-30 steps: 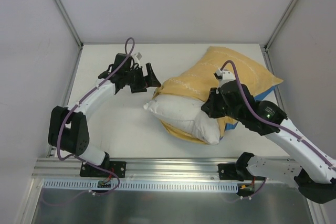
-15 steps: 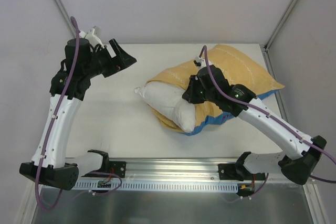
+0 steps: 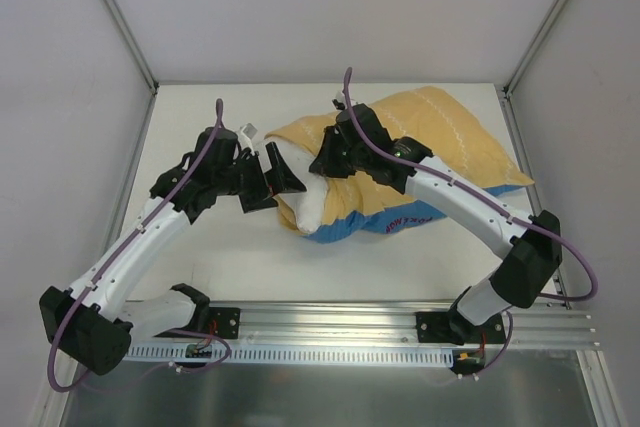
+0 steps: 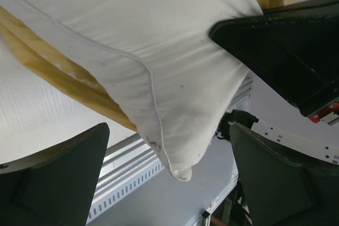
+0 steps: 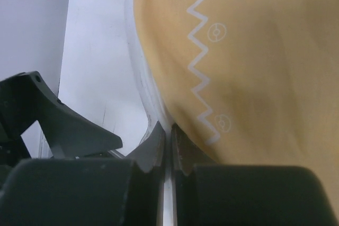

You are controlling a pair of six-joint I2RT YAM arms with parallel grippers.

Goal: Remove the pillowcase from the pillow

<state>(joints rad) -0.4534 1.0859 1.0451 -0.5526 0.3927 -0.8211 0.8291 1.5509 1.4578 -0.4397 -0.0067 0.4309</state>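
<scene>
The pillowcase (image 3: 430,142) lies yellow face up at the middle right of the table, and its blue edge with red lettering (image 3: 385,224) shows at the front. A corner of the white pillow (image 3: 305,209) sticks out of its left end. My left gripper (image 3: 278,187) is open, with one finger on each side of that pillow corner (image 4: 175,78) and not touching it. My right gripper (image 3: 322,162) is shut on the pillowcase's left edge (image 5: 159,78) and holds it above the pillow. In the right wrist view the fingertips (image 5: 157,140) pinch a thin fabric edge.
White walls with metal corner posts (image 3: 120,22) close in the table on three sides. An aluminium rail (image 3: 330,319) runs along the near edge. The right gripper's body (image 4: 280,41) shows close above the pillow in the left wrist view.
My left arm moved toward the front to the pillow corner. My right gripper moved left and back with the pillowcase edge. Less white pillow shows now.
</scene>
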